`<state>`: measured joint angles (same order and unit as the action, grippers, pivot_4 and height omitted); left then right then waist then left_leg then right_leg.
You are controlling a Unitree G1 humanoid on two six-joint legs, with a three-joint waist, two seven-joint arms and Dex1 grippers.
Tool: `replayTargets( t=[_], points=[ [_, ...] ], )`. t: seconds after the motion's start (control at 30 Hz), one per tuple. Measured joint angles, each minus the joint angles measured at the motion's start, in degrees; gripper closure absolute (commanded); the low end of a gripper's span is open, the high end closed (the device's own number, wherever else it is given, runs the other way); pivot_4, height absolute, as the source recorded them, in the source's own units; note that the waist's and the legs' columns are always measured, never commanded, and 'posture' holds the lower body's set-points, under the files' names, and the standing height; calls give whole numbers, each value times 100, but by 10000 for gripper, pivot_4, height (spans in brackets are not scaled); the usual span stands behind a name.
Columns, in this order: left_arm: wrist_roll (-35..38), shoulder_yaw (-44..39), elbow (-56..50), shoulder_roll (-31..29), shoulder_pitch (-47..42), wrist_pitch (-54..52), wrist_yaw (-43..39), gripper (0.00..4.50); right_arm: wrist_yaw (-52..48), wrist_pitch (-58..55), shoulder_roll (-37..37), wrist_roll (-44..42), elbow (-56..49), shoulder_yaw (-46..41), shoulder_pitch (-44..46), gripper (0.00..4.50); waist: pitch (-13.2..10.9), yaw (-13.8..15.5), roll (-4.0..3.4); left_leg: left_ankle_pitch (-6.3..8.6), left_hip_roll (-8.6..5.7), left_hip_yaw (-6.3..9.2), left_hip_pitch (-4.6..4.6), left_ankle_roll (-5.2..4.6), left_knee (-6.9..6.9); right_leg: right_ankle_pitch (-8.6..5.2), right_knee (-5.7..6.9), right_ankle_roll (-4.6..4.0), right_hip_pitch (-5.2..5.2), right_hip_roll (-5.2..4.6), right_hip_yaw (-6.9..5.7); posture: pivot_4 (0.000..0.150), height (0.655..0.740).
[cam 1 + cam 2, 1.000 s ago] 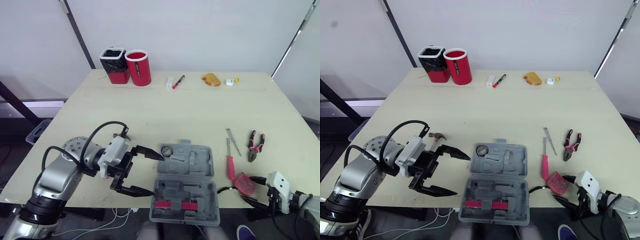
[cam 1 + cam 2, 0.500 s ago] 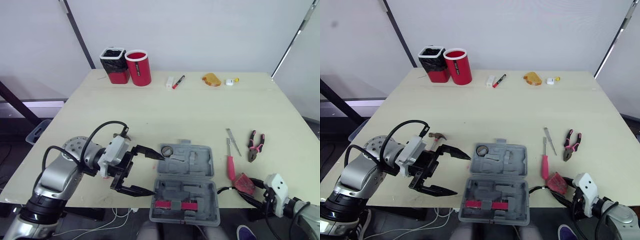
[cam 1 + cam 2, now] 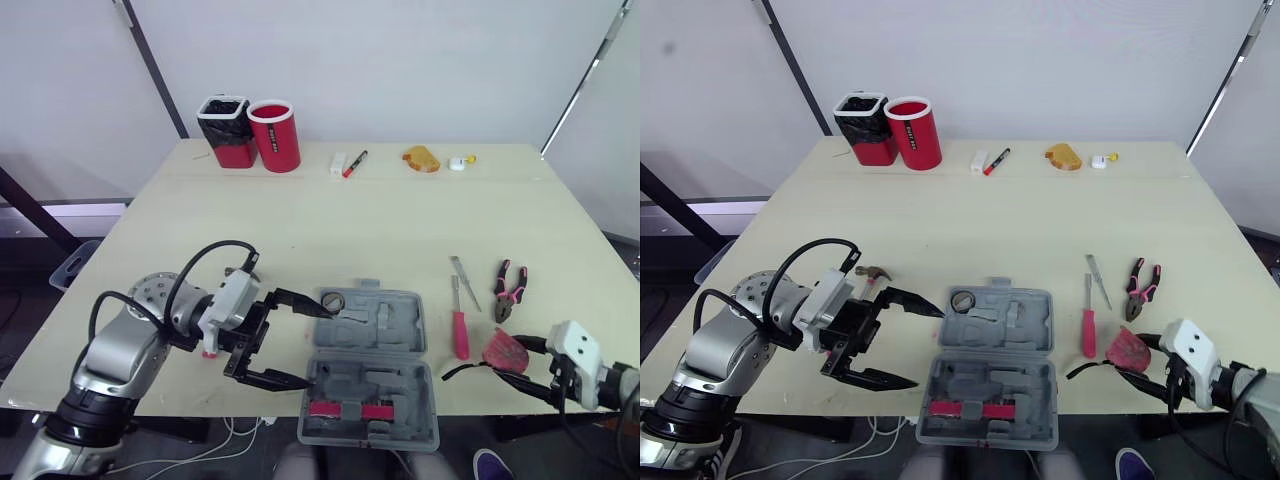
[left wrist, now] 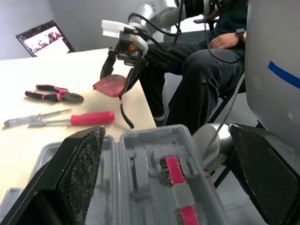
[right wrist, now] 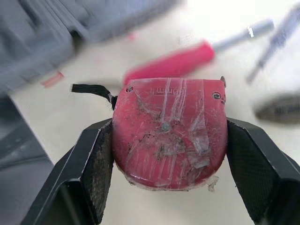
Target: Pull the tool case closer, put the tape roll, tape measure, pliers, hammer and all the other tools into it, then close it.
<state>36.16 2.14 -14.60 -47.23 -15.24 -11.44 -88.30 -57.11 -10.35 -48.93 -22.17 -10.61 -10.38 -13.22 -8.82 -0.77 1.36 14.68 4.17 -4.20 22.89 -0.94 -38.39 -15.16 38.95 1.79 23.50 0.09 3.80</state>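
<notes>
The step in hand looks to be the packing of the tape measure (image 3: 503,351): the right end effector (image 3: 520,362) is closed on its red body at the near right edge of the worktop (image 3: 400,220), one black finger on each side and the black strap (image 3: 458,372) dangling to the left; whether it hangs clear of the surface is hard to tell. The tool case (image 3: 370,365) lies open at the near edge, in the middle, with its lid on the far side and the tape roll (image 3: 333,301) sitting in the lid's far left corner. The left end effector (image 3: 318,350) is spread wide, gripping nothing, at the case's left edge, and the hammer (image 3: 872,272) lies just beyond that arm. Between the case and the right end effector lies the screwdriver (image 3: 460,330), with a thin metal tool (image 3: 466,270) and the pliers (image 3: 510,292) a little farther off. The next move probably calls for carrying the tape measure left, over the screwdriver, to a moulded recess that fits it, minding the loose strap so it does not catch on the rim
</notes>
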Motion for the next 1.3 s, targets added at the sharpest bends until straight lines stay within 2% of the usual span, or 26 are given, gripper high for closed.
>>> replayTargets(
  t=[0.13,0.3,0.6,0.87,1.3],
  points=[
    [-10,-19,30,67,9,-17,157,0,-243,-659,-519,-28,-480,268,677,15516,0,4,1,0,0,0,1,0,-1,0,-1,0,0,-1,0,1500,7400],
    [-62,-211,91,104,122,-80,580,0,-594,-1382,-786,307,-620,1295,2095,15516,-2,-5,2,0,0,2,2,0,1,0,-1,-1,3,0,-2,1500,7400],
    [-59,-832,87,107,692,-231,1332,0,-1194,-2340,-190,1164,-178,3265,4701,15516,-6,5,0,0,4,-4,10,0,4,-1,-3,-4,17,-2,-2,1500,7400],
    [-19,-1162,-126,120,1106,-328,1743,0,-1517,-2623,330,1936,502,4306,5567,15516,-7,9,2,0,3,-8,14,0,3,-1,-5,-6,21,-8,-5,1500,7400],
    [2,-1307,-277,243,1338,-341,1997,0,-1412,-2297,1363,3077,2024,5054,6268,15516,-8,-1,1,0,3,-19,18,1,4,0,0,-7,32,-10,-4,1500,7400]
  ],
)
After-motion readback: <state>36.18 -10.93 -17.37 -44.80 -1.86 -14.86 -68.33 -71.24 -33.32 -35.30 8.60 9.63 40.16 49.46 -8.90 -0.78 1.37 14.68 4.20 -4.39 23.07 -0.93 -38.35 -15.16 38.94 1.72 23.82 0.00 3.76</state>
